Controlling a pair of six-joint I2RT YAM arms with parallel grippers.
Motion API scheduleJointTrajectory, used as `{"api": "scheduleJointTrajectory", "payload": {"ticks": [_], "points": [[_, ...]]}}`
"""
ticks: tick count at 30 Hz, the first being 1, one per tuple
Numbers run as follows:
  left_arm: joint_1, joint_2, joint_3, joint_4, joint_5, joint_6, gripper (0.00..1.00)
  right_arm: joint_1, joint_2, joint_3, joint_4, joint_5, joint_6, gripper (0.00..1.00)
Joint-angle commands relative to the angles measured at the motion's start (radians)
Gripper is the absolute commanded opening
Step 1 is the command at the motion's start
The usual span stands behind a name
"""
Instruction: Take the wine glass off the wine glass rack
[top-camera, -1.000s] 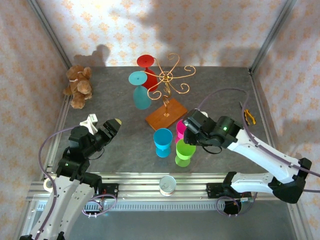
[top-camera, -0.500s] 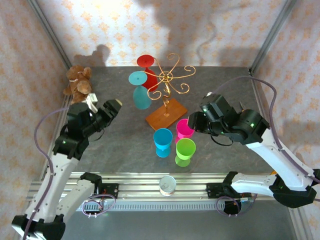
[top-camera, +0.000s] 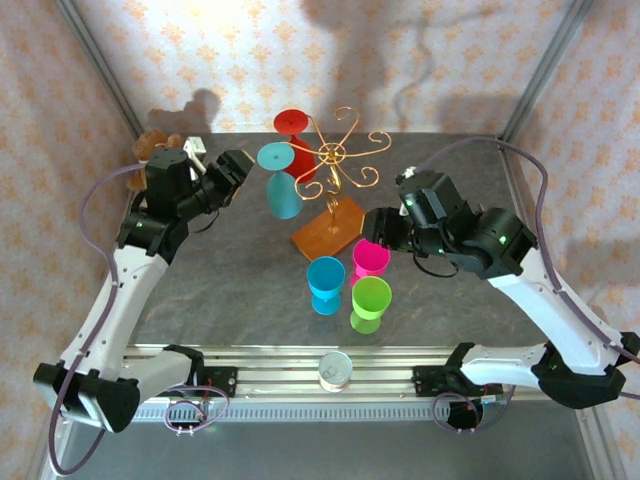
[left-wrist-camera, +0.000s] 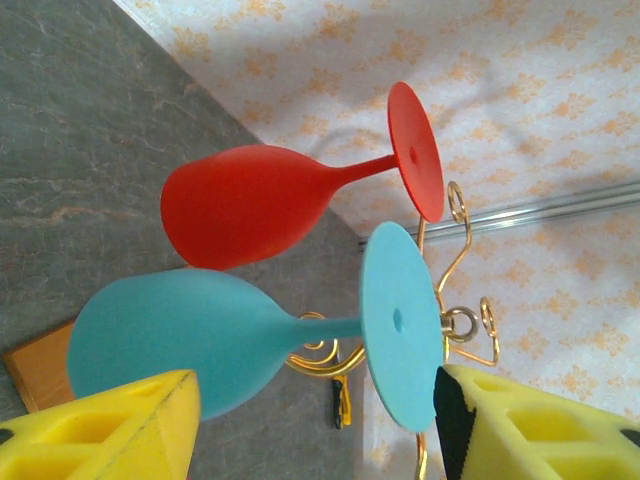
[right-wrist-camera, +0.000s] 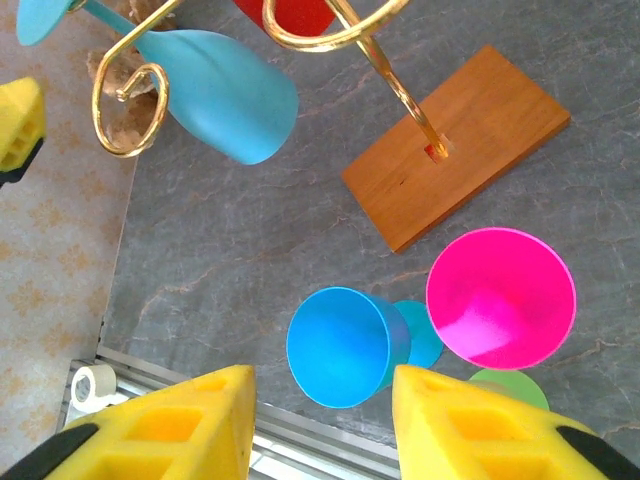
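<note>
The teal wine glass (top-camera: 282, 193) hangs upside down from a curled arm of the gold wine glass rack (top-camera: 334, 155), foot up in the wire and bowl pointing down above the worktop (top-camera: 230, 275). A red wine glass (top-camera: 292, 123) hangs from the next arm, on the far side of the teal one from the left tool (top-camera: 236, 166).

The left tool is by far the nearer arm. It sits just beside the teal glass, apart from it, with its jaws wide apart and nothing between them. In the left wrist view the teal glass lies straight ahead of the tool and the red one beyond it. The teal glass's long axis, bowl to foot, runs along the line from one yellow finger to the other rather than across it. So the jaws look set to close along the glass and not around its stem or bowl — probably the wrist needs to roll, or the tool to move in further, before a grip is sound.

The right tool (top-camera: 376, 228) hovers above the pink (top-camera: 370, 258), blue (top-camera: 325, 280) and green (top-camera: 371, 298) glasses standing on the worktop, on the near side of the rack's wooden base (top-camera: 332, 230). Its jaws are partly spread and it holds nothing.
</note>
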Motion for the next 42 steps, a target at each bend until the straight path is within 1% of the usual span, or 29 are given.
{"api": "scheduleJointTrajectory", "payload": {"ticks": [1,3,8,23,29,31,37,42], "points": [[-0.002,0.028,0.056,0.071,0.028,-0.016,0.60,-0.023,0.001,0.041,0.034,-0.014,-0.035,0.41],[-0.002,0.051,0.070,0.086,0.043,-0.019,0.57,-0.044,0.001,0.038,0.046,-0.039,-0.035,0.41],[-0.009,0.088,0.091,0.108,0.051,-0.022,0.55,-0.070,0.001,0.024,0.066,-0.065,-0.035,0.41],[-0.042,0.138,0.097,0.160,0.026,-0.032,0.44,-0.071,-0.018,-0.029,0.107,-0.084,-0.012,0.39],[-0.042,0.151,0.094,0.173,0.028,-0.034,0.37,-0.070,-0.029,-0.041,0.108,-0.076,-0.007,0.39],[-0.044,0.154,0.088,0.185,0.027,-0.039,0.33,-0.070,-0.031,-0.046,0.109,-0.074,-0.004,0.39],[-0.044,0.170,0.091,0.202,0.027,-0.042,0.32,-0.071,-0.032,-0.054,0.112,-0.070,-0.001,0.39],[-0.046,0.169,0.086,0.209,0.018,-0.044,0.28,-0.070,-0.034,-0.054,0.112,-0.070,0.001,0.39]]}}
